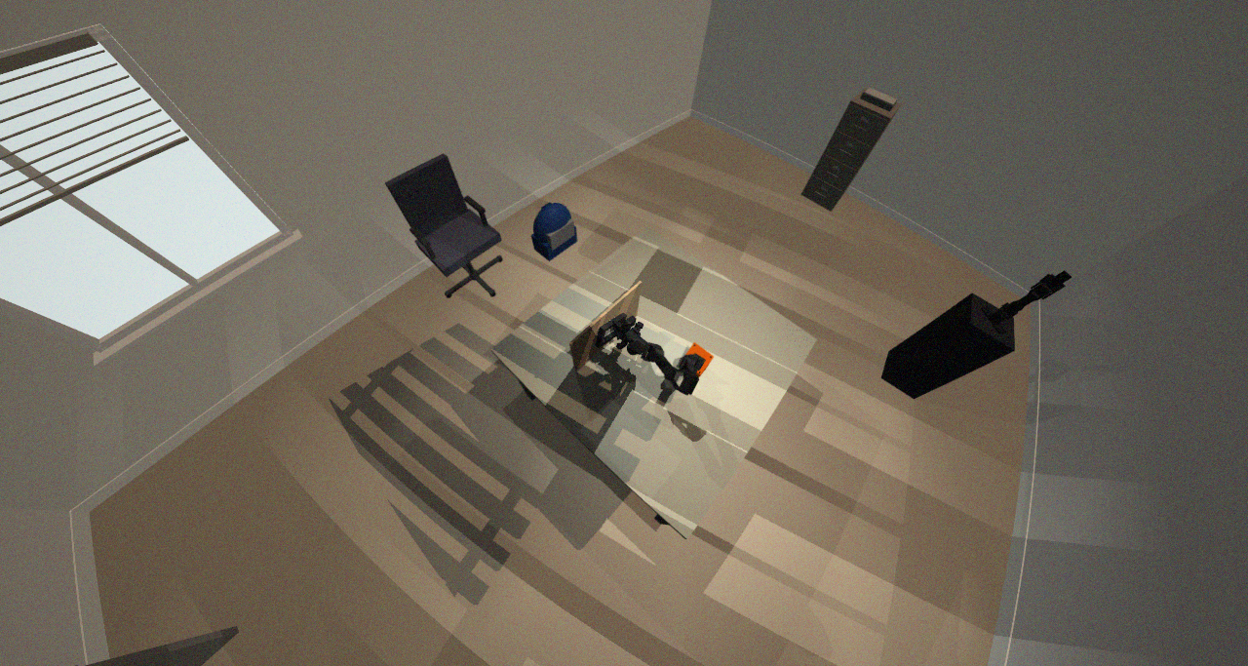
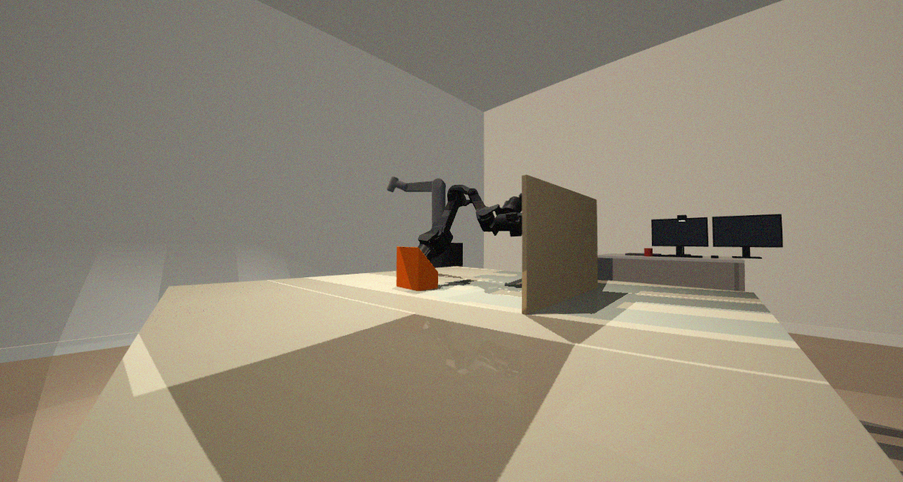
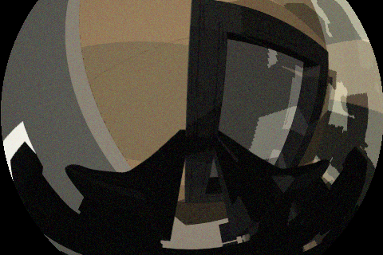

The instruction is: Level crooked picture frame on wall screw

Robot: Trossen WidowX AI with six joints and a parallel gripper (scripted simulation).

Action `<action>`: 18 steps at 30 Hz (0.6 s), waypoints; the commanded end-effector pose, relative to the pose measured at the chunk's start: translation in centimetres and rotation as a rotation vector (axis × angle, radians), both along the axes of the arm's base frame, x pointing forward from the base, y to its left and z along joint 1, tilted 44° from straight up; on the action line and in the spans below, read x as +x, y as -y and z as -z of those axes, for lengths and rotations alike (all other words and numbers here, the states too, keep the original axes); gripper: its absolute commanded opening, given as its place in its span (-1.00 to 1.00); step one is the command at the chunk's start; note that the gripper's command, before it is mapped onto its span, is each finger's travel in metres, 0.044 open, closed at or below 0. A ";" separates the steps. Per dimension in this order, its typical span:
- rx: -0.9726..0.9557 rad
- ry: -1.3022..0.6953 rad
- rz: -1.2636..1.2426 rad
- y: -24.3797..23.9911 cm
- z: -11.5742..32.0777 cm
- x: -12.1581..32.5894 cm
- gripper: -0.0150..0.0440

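Note:
The dark picture frame (image 3: 204, 20) stands out in the wrist view, right of centre, around a grey picture area (image 3: 255, 76). Its left bar runs nearly upright in that view. My gripper (image 3: 199, 135) is shut on the lower part of this bar, one finger on each side. The frame is in front of the upright tan wall panel (image 3: 132, 20) (image 2: 559, 245). In the top view the frame and gripper merge into one dark shape at the panel. In the exterior view the panel hides the frame and fingertips. The screw and notched strip are hidden, and I cannot tell whether the frame is level.
The panel stands on a pale table (image 1: 750, 313) (image 2: 302, 346). An orange block (image 1: 700, 356) (image 2: 413, 267) is beside my arm's base. A chair (image 1: 457, 239), a blue backpack (image 1: 554, 230) and a black pedestal (image 1: 947, 348) with another arm stand away from the table.

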State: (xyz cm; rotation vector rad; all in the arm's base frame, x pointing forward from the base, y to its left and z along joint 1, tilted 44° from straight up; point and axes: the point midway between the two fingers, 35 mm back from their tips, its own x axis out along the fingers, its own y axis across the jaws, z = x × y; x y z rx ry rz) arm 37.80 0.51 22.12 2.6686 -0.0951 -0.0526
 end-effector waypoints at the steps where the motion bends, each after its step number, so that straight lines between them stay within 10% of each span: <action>1: -0.002 0.026 0.014 0.2 -1.1 -0.1 -0.49; 18: -0.002 0.026 0.014 0.1 -1.1 -0.1 -0.49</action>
